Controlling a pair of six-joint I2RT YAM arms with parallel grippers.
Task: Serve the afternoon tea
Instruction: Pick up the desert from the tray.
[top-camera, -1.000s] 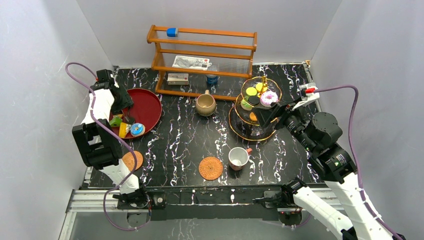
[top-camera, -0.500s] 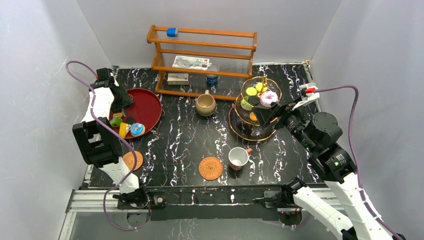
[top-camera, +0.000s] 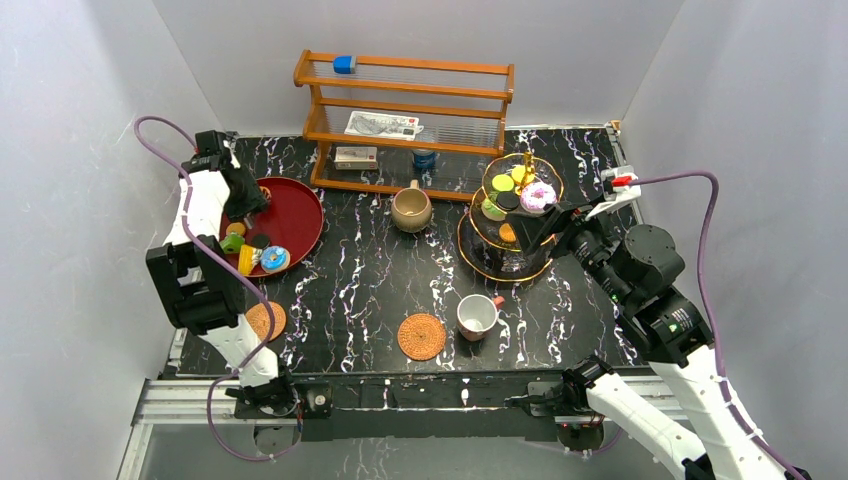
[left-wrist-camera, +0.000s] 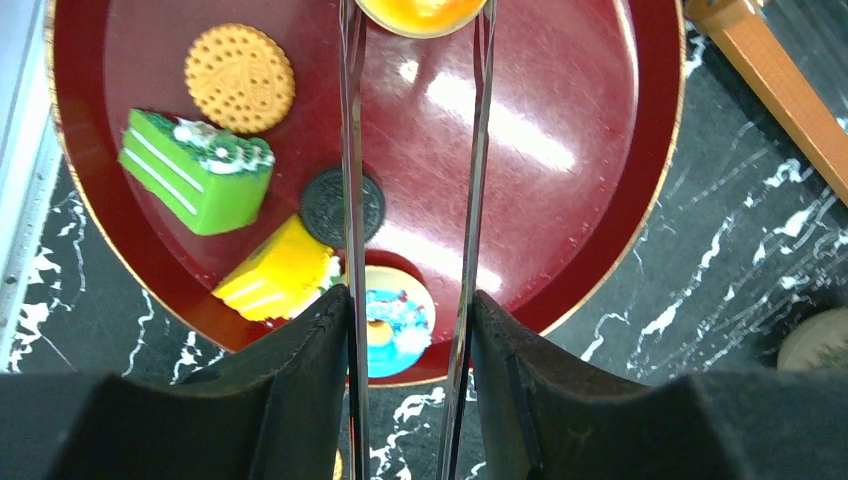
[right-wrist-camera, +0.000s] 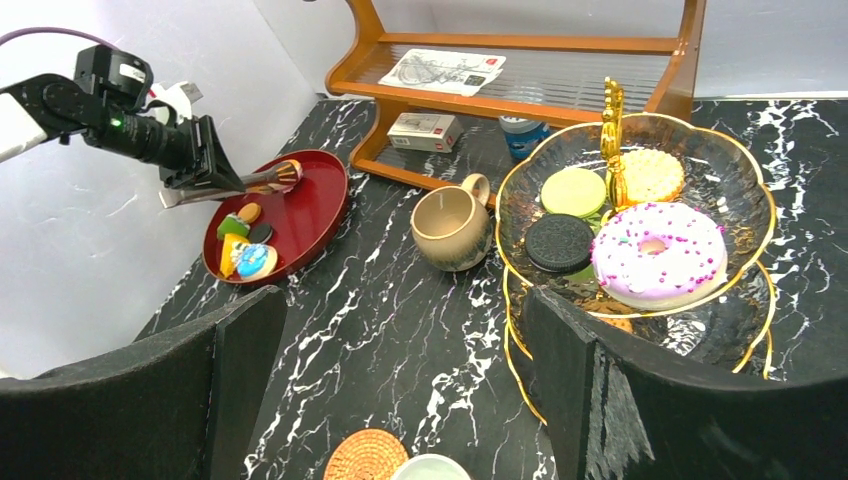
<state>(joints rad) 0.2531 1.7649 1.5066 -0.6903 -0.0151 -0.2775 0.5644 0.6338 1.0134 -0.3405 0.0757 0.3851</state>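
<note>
A pink doughnut (right-wrist-camera: 655, 255) sat on the top tier of the glass stand (right-wrist-camera: 730, 165). The tan mug (right-wrist-camera: 450, 228) stood just beside it, at its nine o'clock.

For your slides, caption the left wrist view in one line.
Metal tongs, pinched by the left fingers, straddle an orange pastry at the red tray.

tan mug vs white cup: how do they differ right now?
The tan mug is all tan; the white cup has a red handle. The mug sits far, by the wooden rack; the cup sits near, beside a woven coaster. Neither is on a coaster.
</note>
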